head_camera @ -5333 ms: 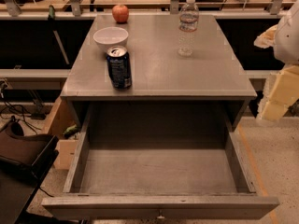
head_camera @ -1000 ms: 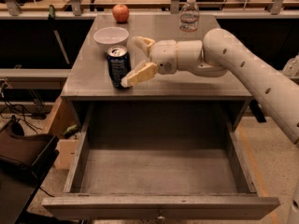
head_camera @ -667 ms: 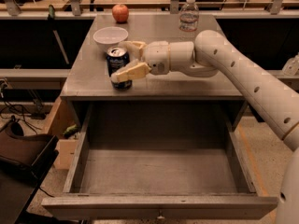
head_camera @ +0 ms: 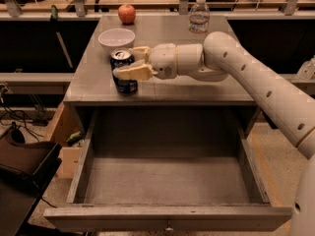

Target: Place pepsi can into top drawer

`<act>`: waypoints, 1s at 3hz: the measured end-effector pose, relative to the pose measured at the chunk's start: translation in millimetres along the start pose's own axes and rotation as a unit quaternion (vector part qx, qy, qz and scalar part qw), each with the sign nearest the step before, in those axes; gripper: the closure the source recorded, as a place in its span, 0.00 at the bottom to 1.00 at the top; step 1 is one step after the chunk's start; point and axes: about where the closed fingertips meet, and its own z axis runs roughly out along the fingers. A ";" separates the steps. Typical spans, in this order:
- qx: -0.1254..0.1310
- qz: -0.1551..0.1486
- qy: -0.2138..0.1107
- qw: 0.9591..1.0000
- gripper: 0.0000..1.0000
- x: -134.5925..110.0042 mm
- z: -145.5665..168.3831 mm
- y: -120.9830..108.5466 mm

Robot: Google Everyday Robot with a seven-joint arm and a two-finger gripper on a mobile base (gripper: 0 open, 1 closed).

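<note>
A red apple [head_camera: 127, 14] stands at the back edge of the table [head_camera: 197, 88], left of centre. In front of it, apart, sits a white bowl [head_camera: 116, 37], upright, near the table's left side; the hand [head_camera: 124, 62] is just in front of the bowl, over the front left part of the table. A clear water bottle [head_camera: 199, 14] with a white cap stands upright at the back, right of centre. On the floor to the left lie dark cables [head_camera: 15, 118], and a dark bag [head_camera: 22, 166] rests on a black stand, with a cardboard box [head_camera: 68, 157] near them.
</note>
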 end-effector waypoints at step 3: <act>-0.027 0.006 0.019 0.999 1.00 -35.3 0.1 46.4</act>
